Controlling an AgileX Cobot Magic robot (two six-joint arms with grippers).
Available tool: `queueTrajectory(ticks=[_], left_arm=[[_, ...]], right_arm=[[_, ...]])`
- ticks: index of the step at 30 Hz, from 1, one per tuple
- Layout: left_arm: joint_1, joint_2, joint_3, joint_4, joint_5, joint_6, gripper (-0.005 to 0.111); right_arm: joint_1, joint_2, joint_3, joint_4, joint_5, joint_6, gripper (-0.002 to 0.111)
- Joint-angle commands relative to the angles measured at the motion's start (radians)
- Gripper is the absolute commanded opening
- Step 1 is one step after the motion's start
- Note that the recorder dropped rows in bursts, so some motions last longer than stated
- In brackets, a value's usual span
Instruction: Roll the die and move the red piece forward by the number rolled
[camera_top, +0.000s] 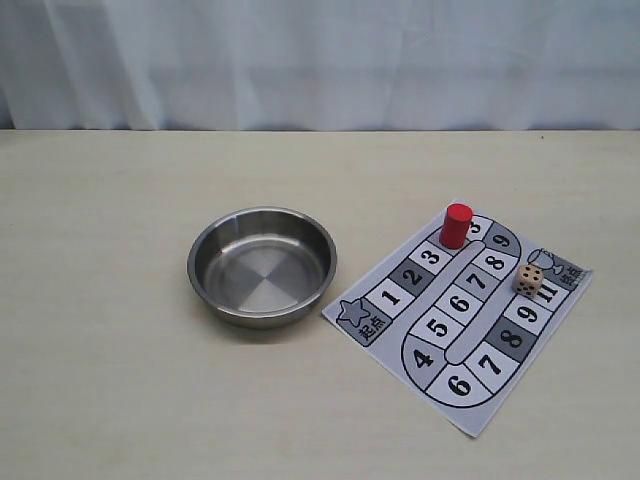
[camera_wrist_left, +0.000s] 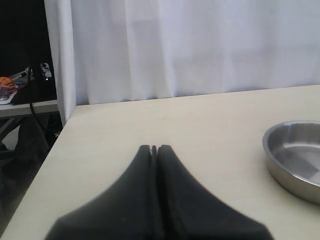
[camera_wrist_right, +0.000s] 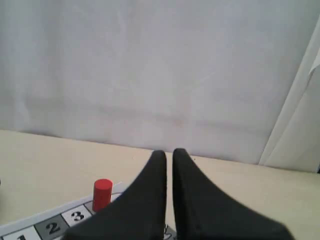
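Die (camera_top: 529, 279): sitting on board (camera_top: 455, 345), beside square 11.
Red piece (camera_top: 456, 225): standing upright on board, just past square 3.
Steel bowl (camera_top: 262, 265): resting just left of board.
Left gripper (camera_wrist_left: 154, 148): hanging with jaws pressed together, gripping nothing.
Right gripper (camera_wrist_right: 169, 152): hanging with jaws together, gripping nothing.

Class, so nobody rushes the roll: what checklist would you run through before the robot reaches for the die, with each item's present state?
1. Die lies free on the board: ok.
2. Red piece stands upright on the board: ok.
3. Bowl empty: ok.
4. Left gripper holds nothing: ok, shut and empty.
5. Right gripper open for a grasp: not ok, shut.
6. Die's top number readable: cannot tell.
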Motion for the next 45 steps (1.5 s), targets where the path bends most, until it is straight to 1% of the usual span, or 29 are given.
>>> queueTrajectory(ticks=[1, 4, 6, 9, 13, 24, 45], left_arm=[[-0.001, -0.001, 0.002, -0.003, -0.012, -0.005, 0.000], [-0.001, -0.001, 0.002, -0.003, -0.012, -0.005, 0.000], [-0.001, -0.001, 0.002, -0.003, -0.012, -0.005, 0.000], [-0.001, -0.001, 0.002, -0.003, -0.012, -0.005, 0.000], [-0.001, -0.001, 0.002, -0.003, -0.012, -0.005, 0.000], [-0.001, -0.001, 0.002, -0.003, -0.012, -0.005, 0.000], [-0.001, -0.001, 0.002, -0.003, -0.012, -0.005, 0.000]], right_arm=[[0.004, -0.004, 0.077, -0.010, -0.031, -0.001, 0.004], [0.004, -0.004, 0.127, -0.010, -0.056, 0.052, 0.004], [0.004, -0.004, 0.133, -0.010, -0.075, 0.085, 0.004], [0.004, -0.004, 0.133, -0.014, -0.057, 0.109, 0.004], [0.004, -0.004, 0.133, -0.091, -0.046, 0.180, 0.004], [0.004, -0.004, 0.133, -0.091, -0.012, 0.201, 0.004], [0.004, -0.004, 0.133, -0.103, -0.012, 0.201, 0.004]])
